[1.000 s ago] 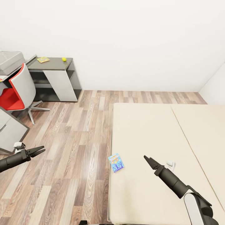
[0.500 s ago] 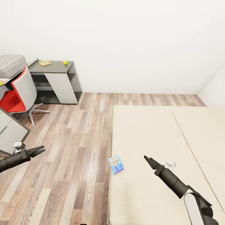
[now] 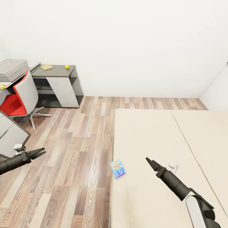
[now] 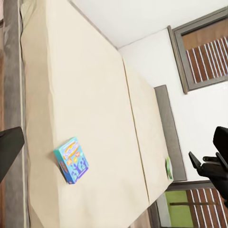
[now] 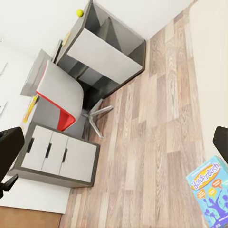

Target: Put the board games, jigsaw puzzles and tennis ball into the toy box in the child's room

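Note:
A small blue board game [image 3: 117, 168] lies flat at the left edge of the cream bed [image 3: 152, 133], and also shows as the board game [image 4: 72, 160] and the board game [image 5: 211, 190]. My right gripper [image 3: 150, 163] hovers open over the bed, a short way right of it. My left gripper [image 3: 38, 153] hangs open over the wooden floor, well left of the bed. Far off at the back left stands the table [image 3: 57, 71] with the yellow tennis ball [image 3: 66, 66], a flat yellowish box [image 3: 46, 67] and the grey toy box [image 3: 12, 69].
A red and grey swivel chair [image 3: 19, 95] stands before the table. A low drawer cabinet [image 3: 9, 134] is at the left edge, close to my left arm. Wooden floor [image 3: 79, 142] runs between bed and table. White walls close the room behind.
The whole head view has shifted, with the table and chair sliding slightly down and right in the picture, so the camera moved. Both grippers keep their pose and the blue game lies unmoved.

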Tool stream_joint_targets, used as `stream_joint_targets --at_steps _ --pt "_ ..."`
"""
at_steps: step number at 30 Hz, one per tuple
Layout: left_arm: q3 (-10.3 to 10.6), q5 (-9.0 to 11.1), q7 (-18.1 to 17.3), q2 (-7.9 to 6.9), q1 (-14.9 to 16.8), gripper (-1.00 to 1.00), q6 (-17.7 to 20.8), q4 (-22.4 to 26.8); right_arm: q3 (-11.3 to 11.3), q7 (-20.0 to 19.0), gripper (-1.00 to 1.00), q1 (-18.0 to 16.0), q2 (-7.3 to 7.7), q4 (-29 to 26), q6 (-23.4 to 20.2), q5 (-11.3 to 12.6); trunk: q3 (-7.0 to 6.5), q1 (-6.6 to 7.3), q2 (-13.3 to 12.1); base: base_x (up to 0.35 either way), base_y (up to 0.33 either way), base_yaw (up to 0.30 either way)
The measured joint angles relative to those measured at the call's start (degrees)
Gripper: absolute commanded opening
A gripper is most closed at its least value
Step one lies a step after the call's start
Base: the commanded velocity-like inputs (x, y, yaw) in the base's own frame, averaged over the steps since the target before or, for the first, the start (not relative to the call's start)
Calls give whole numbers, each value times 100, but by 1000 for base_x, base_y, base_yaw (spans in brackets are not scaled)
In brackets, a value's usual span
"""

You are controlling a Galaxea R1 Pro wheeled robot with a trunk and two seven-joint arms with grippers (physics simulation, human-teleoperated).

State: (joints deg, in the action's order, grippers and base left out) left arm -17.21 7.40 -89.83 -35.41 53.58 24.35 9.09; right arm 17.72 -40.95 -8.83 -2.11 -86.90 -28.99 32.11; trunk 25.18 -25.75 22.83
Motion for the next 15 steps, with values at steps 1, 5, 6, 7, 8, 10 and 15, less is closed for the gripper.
stream_joint_targets --at_steps 1,5,6,7,8,10,15 --pt "1 1 0 1 0 100 0 0 0 0 100 0 -1 0 0 0 -9 0 0 0 0 0" --pt "2 -2 0 2 0 100 0 1 -17 4 100 0 -3 0 0 0 -47 0 0 0 0 0" --pt "0 -3 0 2 0 100 0 0 -36 5 100 0 -3 0 0 -2 -57 0 0 0 0 0" --pt "-3 -4 0 1 0 100 0 0 -97 7 100 0 -3 3 1 -7 -66 0 0 0 0 0" --pt "-3 -5 0 0 0 100 0 0 -134 7 100 0 -3 4 3 -9 -76 0 0 0 0 0" --pt "-4 -6 0 1 0 100 0 0 -270 14 100 0 -1 7 18 -14 -94 0 0 0 0 0" --pt "0 0 0 2 0 100 0 0 -372 58 100 0 3 27 133 -19 -142 0 0 0 0 0"
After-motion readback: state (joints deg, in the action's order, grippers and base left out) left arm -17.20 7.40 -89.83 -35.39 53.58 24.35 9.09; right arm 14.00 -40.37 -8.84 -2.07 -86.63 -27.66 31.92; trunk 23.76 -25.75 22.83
